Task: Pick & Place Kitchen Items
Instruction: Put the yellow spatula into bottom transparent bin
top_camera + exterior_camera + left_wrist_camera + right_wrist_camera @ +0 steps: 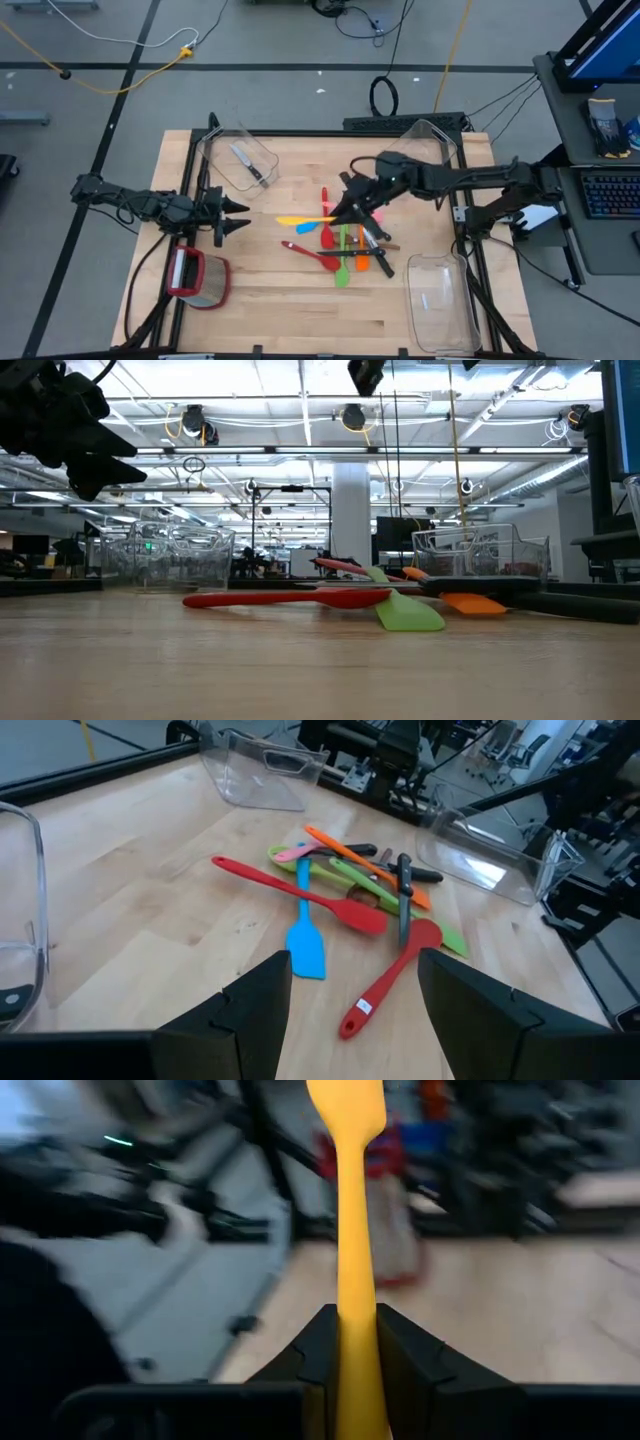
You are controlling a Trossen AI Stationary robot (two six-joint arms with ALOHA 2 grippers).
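Wooden tabletop (pixel 270 300) carries a heap of coloured utensils (pixel 345 245) at its centre. Above that heap, the right gripper (pixel 348 1342) pinches a yellow spatula (pixel 352 1230) by its handle. At the left edge, the left gripper (pixel 235 216) hangs wide apart, holding nothing.

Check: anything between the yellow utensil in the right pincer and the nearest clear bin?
Nothing visible. The right pincer grips the yellow utensil above the pile; bare tabletop separates it from the knife's clear bin.

No readable text, labels, brands or numbers appear anywhere on the table, utensils, bins or room
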